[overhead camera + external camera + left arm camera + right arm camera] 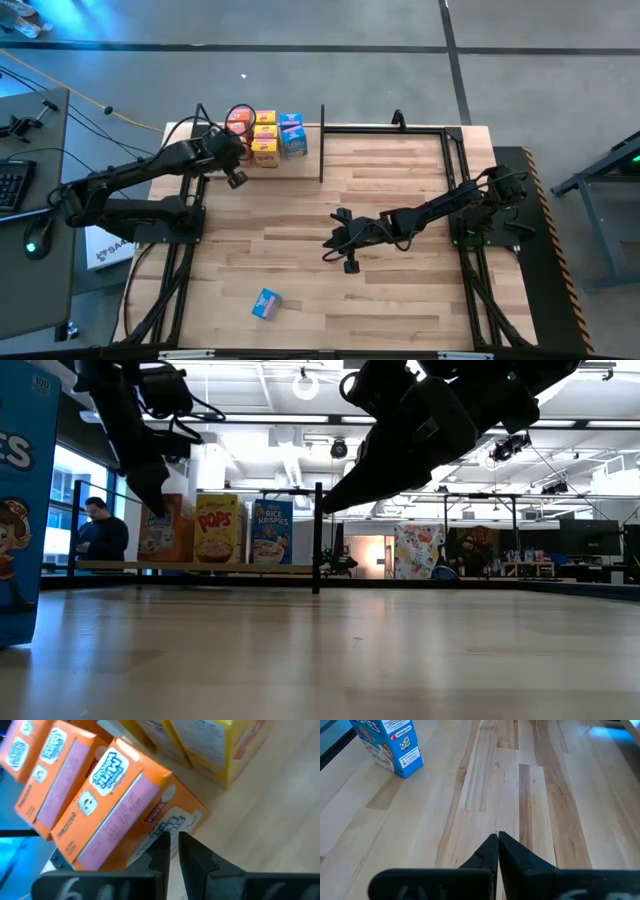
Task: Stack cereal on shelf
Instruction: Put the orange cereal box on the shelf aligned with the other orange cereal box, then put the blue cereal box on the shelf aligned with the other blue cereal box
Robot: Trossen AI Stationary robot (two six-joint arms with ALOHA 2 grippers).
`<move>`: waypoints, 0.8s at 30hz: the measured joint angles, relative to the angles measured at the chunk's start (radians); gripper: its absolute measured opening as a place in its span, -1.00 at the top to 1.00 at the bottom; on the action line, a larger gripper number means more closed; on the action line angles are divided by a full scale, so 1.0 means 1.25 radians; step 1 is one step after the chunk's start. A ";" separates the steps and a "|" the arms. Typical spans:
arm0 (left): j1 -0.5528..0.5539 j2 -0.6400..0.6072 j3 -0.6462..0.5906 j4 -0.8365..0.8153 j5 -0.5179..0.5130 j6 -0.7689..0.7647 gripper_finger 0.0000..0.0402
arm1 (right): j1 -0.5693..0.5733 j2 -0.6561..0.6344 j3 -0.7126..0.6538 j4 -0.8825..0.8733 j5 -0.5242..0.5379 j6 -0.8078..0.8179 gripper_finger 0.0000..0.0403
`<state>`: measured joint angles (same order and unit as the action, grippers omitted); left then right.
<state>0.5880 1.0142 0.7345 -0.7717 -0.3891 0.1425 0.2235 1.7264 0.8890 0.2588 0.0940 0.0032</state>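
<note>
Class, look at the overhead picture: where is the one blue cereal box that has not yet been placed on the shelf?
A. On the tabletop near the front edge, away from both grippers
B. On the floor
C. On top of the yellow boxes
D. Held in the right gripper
A: the blue cereal box lies alone on the tabletop, apart from the right gripper and left gripper.

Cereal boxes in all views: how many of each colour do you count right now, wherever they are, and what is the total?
Orange boxes: 3
Yellow boxes: 3
Blue boxes: 3, with 2 on the shelf and 1 loose on the tabletop
Total: 9
</note>
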 joint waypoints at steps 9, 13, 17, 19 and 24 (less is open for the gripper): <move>-0.002 -0.047 0.000 -0.024 -0.027 0.002 0.85 | 0.000 0.000 0.000 0.000 0.000 0.000 1.00; -0.038 -0.115 0.000 -0.050 0.011 -0.030 0.85 | 0.000 0.000 0.000 0.001 0.000 0.015 1.00; -0.120 -0.179 0.000 -0.059 0.042 -0.103 0.85 | 0.000 0.000 0.000 0.002 0.000 0.036 1.00; -0.177 -0.197 0.000 -0.056 0.060 -0.139 0.85 | 0.000 0.000 0.000 0.009 0.000 0.058 1.00; -0.332 -0.192 0.000 -0.047 0.096 -0.235 0.85 | 0.004 0.000 0.000 0.025 -0.001 0.090 0.85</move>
<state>0.1733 0.7741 0.7345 -0.8300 -0.2694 -0.1511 0.2290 1.7267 0.8890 0.2903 0.0933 0.1157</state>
